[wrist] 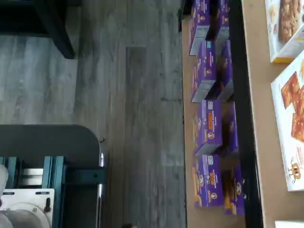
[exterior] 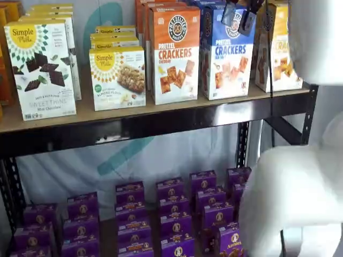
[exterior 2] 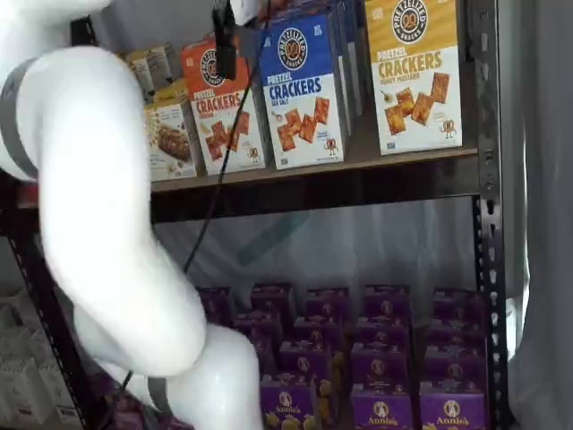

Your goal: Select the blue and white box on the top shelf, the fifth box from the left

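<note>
The blue and white box (exterior: 227, 53) stands upright on the top shelf (exterior: 64, 122), between the orange-topped cheddar box (exterior: 174, 53) and a yellow-topped cracker box (exterior: 278, 51). It also shows in a shelf view (exterior 2: 300, 94), with the shelf board (exterior 2: 394, 156) under it. My gripper (exterior: 239, 18) hangs from the top edge in front of the blue box's upper part, level with its round logo. Its two black fingers show a gap between them and hold nothing. In a shelf view it (exterior 2: 224, 40) is side-on, in front of the cheddar box (exterior 2: 221, 106). I cannot tell the blue box apart in the wrist view.
Simple Mills boxes (exterior: 43, 67) fill the top shelf's left part. Small purple boxes (exterior: 171, 211) crowd the lower level and also show in the wrist view (wrist: 209, 126). My white arm (exterior 2: 107, 224) blocks much of one shelf view. The wrist view shows grey floor (wrist: 123, 95) and the teal-bracketed mount (wrist: 52, 175).
</note>
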Controlling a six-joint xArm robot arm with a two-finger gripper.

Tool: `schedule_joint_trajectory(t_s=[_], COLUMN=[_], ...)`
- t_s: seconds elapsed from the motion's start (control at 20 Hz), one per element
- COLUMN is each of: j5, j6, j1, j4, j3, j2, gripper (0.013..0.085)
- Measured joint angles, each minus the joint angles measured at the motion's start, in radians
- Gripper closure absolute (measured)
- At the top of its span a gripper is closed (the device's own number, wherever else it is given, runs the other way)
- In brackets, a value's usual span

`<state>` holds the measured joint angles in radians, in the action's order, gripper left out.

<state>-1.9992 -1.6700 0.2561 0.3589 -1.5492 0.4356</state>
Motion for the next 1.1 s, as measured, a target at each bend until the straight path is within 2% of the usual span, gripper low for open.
schedule_joint_trajectory(t_s=[0.05, 0.1, 0.15, 0.35, 0.6, 0.75, 0.95, 1.1], j5=[0.010, 0.052, 0.077, 0.110, 0.177, 0.199, 0.204, 0.228], j6=[0.003, 0.028, 0.050, 0.104, 0.137, 0.145, 0.136, 0.122], j1=[-0.012, -0.077, -0.119, -0.183, -0.243, -0.254, -0.206, -0.182], j4=[-0.017, -0.094, -0.136, -0.168, -0.231, -0.243, -0.169, -0.151], j3=[0.003, 0.018, 0.025, 0.034, 0.062, 0.054, -0.014, -0.068], j2=[0.004, 0.019, 0.027, 0.035, 0.063, 0.064, 0.032, -0.002], gripper=[0.0130, 0.0130, 0.0130, 0.0130, 0.0130, 0.0130, 0.0130, 0.0130])
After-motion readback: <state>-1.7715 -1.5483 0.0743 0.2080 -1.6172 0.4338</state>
